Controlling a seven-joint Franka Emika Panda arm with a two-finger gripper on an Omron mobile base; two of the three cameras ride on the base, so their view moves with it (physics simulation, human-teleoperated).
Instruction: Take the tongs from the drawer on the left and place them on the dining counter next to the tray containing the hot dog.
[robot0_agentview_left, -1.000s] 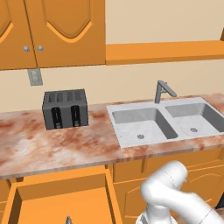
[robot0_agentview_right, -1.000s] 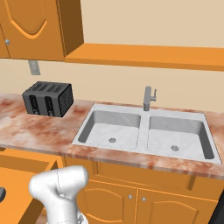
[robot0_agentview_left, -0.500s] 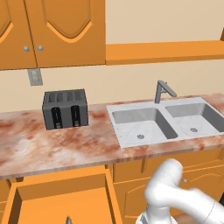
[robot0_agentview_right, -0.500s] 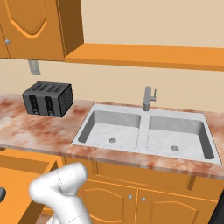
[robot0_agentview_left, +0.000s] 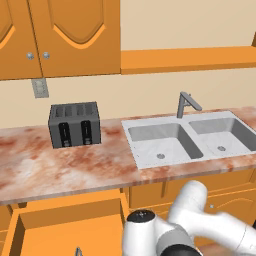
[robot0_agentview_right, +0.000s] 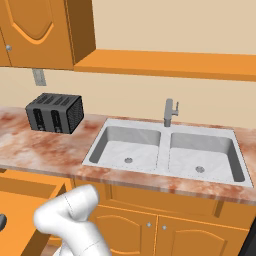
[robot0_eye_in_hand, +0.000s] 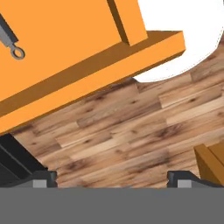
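Tongs show in the left base view as a thin grey sliver at the bottom edge, lying inside the drawer, which stands pulled out below the marbled table; that open drawer is what lets the arm reach down to them, and the white arm folds low beside it for that reason, I judge. On this table sit a dark toaster and a double sink with its faucet. From the right base view the drawer appears at lower left, with the toaster and sink above and the arm bent down in front. In the hand view the ring end of the tongs rests on the drawer's orange floor at upper left, wooden floor below; the end effector has its tips set wide with nothing between them, aimed past the drawer's edge, so it looks not yet lined up over the tongs
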